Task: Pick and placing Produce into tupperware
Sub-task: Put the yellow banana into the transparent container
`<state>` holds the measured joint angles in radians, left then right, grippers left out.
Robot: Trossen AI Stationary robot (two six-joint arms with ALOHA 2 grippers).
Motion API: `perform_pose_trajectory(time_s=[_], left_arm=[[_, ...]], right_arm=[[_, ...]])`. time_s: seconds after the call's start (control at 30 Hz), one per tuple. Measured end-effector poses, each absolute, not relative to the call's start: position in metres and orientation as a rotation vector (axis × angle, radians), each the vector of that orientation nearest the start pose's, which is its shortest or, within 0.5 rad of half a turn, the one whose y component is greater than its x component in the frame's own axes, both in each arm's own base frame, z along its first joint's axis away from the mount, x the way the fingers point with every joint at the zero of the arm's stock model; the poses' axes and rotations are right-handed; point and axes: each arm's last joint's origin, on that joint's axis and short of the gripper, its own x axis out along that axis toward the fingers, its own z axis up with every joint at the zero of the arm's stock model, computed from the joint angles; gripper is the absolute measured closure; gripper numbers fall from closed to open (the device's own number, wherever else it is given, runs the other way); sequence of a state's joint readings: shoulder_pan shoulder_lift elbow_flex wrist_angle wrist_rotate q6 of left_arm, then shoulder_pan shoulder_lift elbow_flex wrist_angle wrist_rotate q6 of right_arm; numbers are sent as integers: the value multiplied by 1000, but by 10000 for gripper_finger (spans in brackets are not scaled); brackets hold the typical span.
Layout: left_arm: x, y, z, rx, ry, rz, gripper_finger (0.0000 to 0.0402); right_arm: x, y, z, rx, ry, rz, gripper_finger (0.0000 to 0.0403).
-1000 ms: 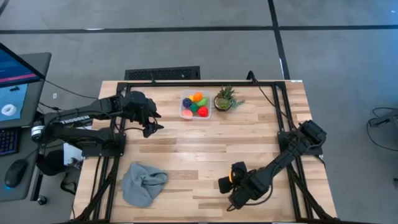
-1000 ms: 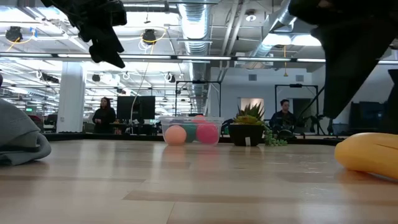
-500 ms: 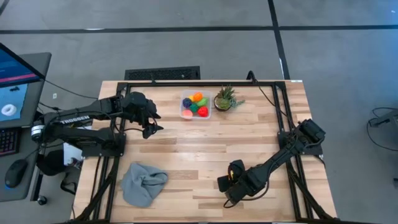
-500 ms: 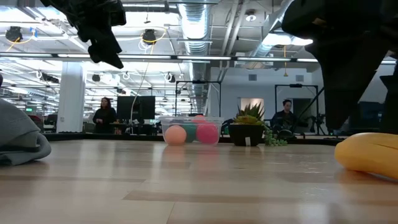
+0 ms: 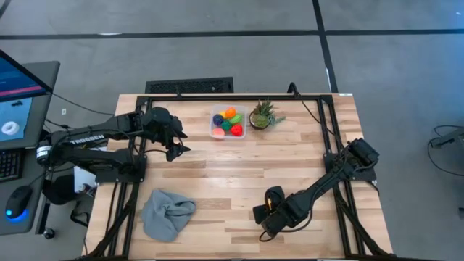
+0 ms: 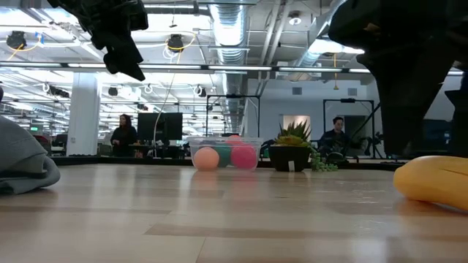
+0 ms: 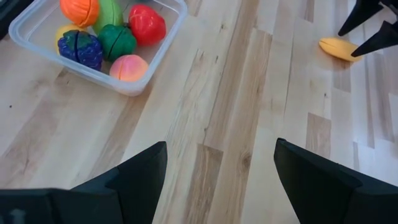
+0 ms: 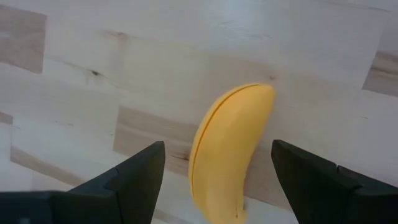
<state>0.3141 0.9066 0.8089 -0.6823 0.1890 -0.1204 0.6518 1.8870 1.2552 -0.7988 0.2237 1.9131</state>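
The tupperware point(image 5: 228, 123) is a clear rectangular tub near the table's far edge, with several toy fruits and vegetables inside; it also shows in the left wrist view point(image 7: 166, 38) and the low view point(image 6: 224, 155). A yellow banana point(image 8: 227, 152) lies on its side on the wood near the near edge point(image 5: 270, 204). My right gripper point(image 8: 217, 180) hovers above it, open, one finger on either side without touching. My left gripper point(image 5: 183, 142) is open in the air, left of the tupperware point(image 7: 221, 180).
A small potted plant point(image 5: 262, 116) stands right beside the tupperware on its right. A crumpled grey cloth point(image 5: 167, 212) lies near the near-left corner. Bare wood stretches across the table's middle point(image 5: 239, 167). People and desks show in the room beyond.
My right gripper has shifted a little toward the table's left over the banana, staying open. The banana and the left arm have kept still.
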Motion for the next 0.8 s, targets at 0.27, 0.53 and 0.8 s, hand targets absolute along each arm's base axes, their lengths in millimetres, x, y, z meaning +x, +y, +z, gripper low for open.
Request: perform_pose_trajectory(time_s=[0.27,0.53,0.8], left_arm=[[168,49,279,-305,750,163,117],[168,49,279,-305,752,163,117],[168,49,279,-307,758,162,117]], right_arm=[[281,208,158,998,1103,-897,85],[290,216,139,1046,1137,-874,85],[289,216,135,1049,1161,-901,88]])
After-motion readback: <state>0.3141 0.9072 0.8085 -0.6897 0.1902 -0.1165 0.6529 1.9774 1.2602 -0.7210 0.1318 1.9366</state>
